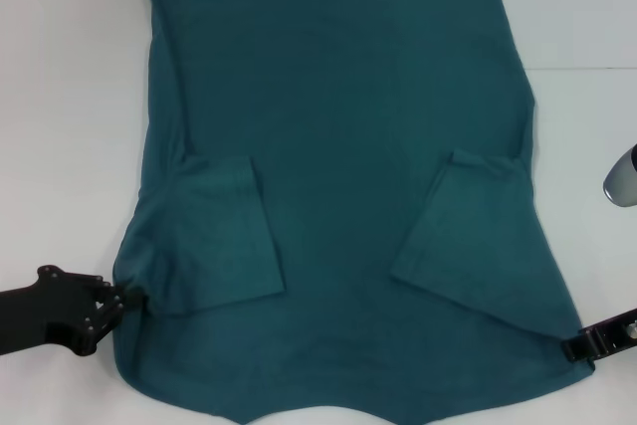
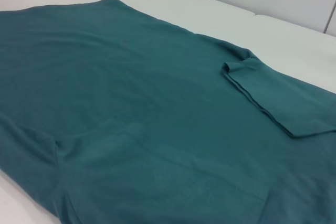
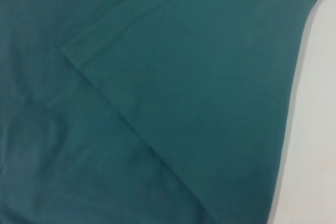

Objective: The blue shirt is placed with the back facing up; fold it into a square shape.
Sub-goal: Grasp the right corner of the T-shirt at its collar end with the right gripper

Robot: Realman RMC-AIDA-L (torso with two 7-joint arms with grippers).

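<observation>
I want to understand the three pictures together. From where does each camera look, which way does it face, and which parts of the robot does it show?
Head view: from the robot's head, forward and down on the blue shirt; left gripper and right gripper at its near edges.
Left wrist view: low, across the shirt; no robot parts.
Right wrist view: close above the folded sleeve; no robot parts.
All share the shirt.

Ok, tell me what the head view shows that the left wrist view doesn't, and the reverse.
Only the head view shows both claws: the left claw at the blue shirt's near left edge, the right claw at its near right edge. It also shows both sleeves folded onto the body. Only the left wrist view shows the white panels beyond the table. Both show the shirt spread on the white table and one folded-in sleeve.
</observation>
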